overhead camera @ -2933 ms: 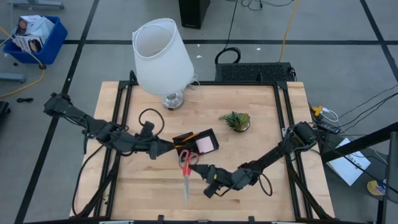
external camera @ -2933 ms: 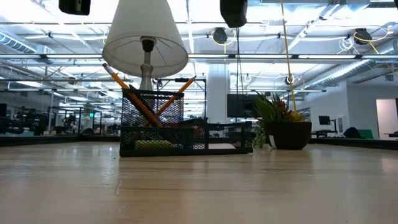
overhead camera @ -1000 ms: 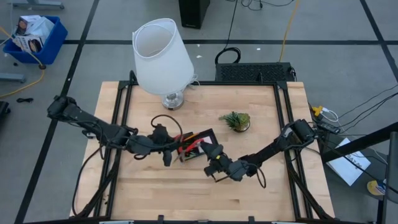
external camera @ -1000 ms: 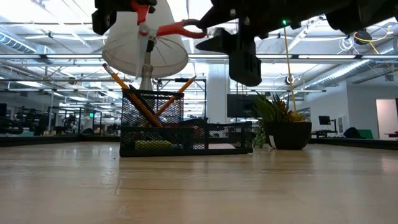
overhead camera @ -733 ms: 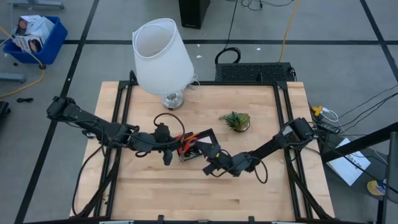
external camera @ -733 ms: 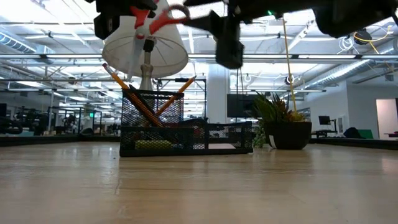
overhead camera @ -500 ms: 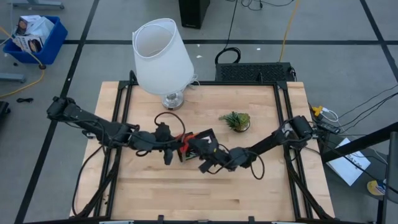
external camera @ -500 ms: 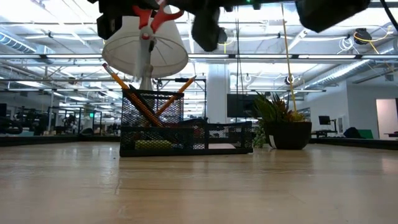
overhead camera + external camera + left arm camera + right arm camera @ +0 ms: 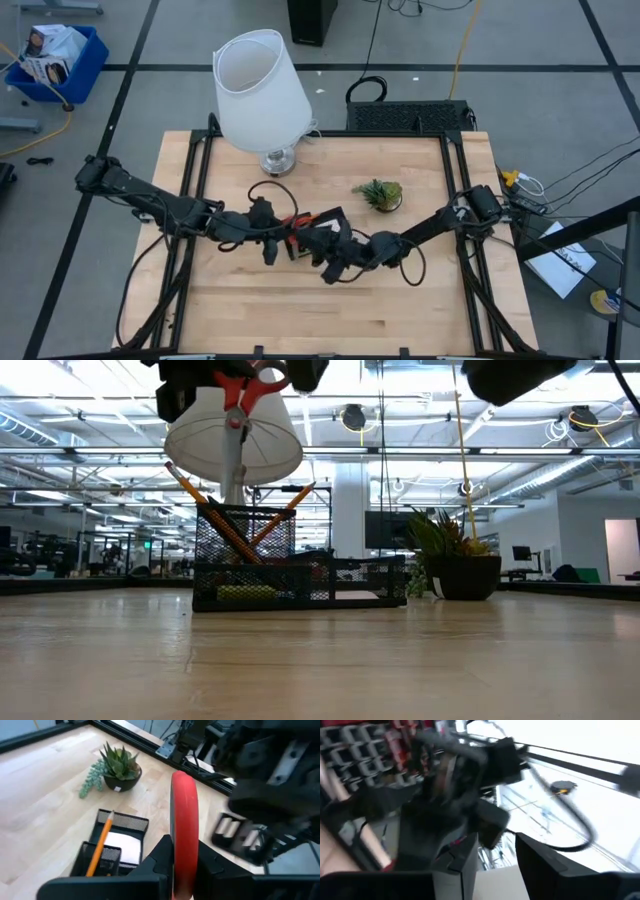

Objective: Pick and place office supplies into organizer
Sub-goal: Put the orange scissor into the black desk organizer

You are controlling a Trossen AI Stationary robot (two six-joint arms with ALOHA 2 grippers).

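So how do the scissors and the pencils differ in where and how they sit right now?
The red-handled scissors hang in the air, clamped in the left gripper above the organizer; the pencils already stand inside its tall mesh cup. The scissors hang roughly upright, handles up; the pencils lean at angles. Both are over the organizer.

Above the organizer (image 9: 318,231) both grippers crowd the way; the lamp (image 9: 262,95) blocks behind it, the table (image 9: 250,310) in front is free.
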